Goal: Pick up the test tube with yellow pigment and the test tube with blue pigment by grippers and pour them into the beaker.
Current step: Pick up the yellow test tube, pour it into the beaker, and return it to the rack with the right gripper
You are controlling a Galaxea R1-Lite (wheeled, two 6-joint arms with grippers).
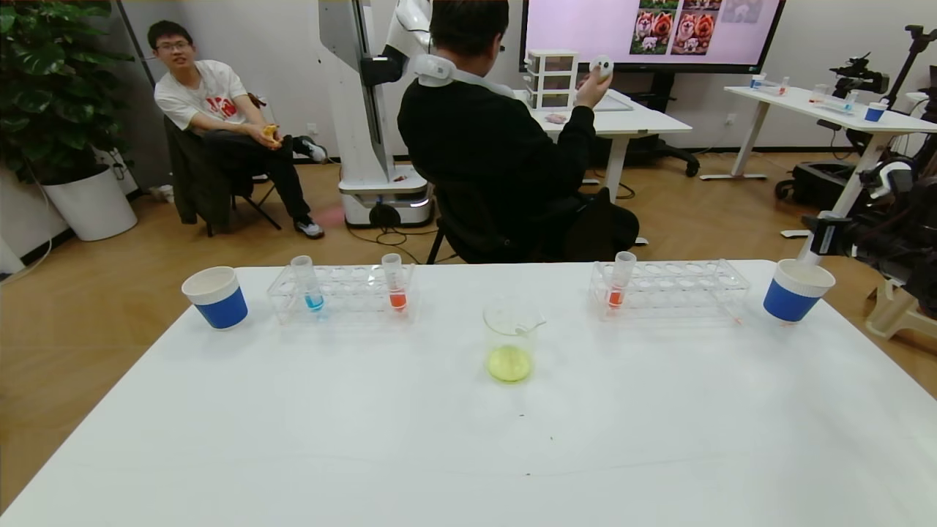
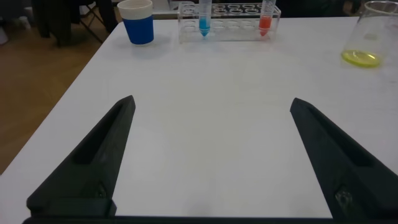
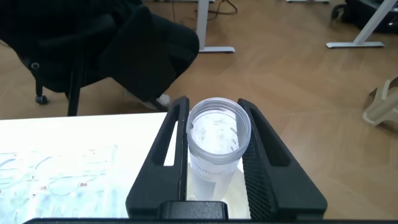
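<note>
Two clear racks stand along the far edge of the white bench in the head view: the left rack at about eleven o'clock from the beaker, the right rack at about one o'clock. The test tube with blue pigment stands upright at the left end of the left rack, with an orange-red tube farther along the same rack; another orange-red tube stands at the left end of the right rack. The beaker sits mid-bench between the racks, nearer the robot, with pale yellow liquid pooled in its bottom. A blue-and-white paper cup stands at the far left, a second cup at the far right. Only the right arm shows here. In the left wrist view, the left gripper hangs over bare bench with its jaws spread wide and nothing between them; the blue tube, left rack, cup and beaker lie well ahead of it. In the right wrist view, the right gripper is clamped on an upright clear tube seen from above, its mouth open; no liquid is discernible inside.
</note>
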